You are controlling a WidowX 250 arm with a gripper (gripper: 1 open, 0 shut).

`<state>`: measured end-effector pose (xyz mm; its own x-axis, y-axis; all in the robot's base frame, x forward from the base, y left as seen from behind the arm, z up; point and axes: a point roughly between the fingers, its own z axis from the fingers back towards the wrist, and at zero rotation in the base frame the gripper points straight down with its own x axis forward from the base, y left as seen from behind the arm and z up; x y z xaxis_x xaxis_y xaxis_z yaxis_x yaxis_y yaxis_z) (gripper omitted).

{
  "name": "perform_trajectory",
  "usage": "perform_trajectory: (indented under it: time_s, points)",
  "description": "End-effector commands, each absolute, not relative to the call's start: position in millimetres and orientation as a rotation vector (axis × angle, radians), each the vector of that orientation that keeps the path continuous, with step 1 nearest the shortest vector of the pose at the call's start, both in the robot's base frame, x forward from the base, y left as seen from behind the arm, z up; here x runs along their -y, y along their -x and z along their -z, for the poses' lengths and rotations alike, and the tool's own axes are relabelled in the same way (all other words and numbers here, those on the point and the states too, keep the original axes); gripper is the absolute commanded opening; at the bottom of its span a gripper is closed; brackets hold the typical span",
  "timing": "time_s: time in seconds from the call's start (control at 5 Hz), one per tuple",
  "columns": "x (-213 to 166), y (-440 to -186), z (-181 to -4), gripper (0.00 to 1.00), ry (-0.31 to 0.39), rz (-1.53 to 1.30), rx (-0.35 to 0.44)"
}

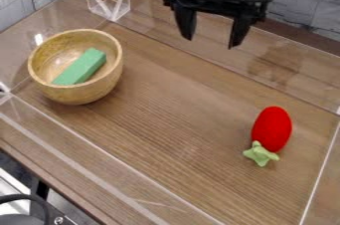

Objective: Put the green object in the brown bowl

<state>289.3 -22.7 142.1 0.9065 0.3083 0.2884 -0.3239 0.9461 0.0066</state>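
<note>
Green block (83, 68) is lying inside the wooden bowl (110, 54), its walls apparently keeping it there; the gripper (213, 32) is hovering far off, its grip unclear.

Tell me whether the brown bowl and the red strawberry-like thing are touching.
Apart. The camera view shows a wide stretch of bare wooden table between the brown bowl and the red strawberry-like thing.
</note>
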Motion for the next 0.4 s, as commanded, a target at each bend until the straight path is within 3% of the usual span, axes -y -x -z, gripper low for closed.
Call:
perform_trajectory:
  time_s: [0.0, 0.2]
  points:
    - [20.0, -291.4, -151.3, 1.00, -0.046, -0.295, 0.315]
    - [13.1, -289.9, -153.1, 1.00, -0.041, -0.279, 0.312]
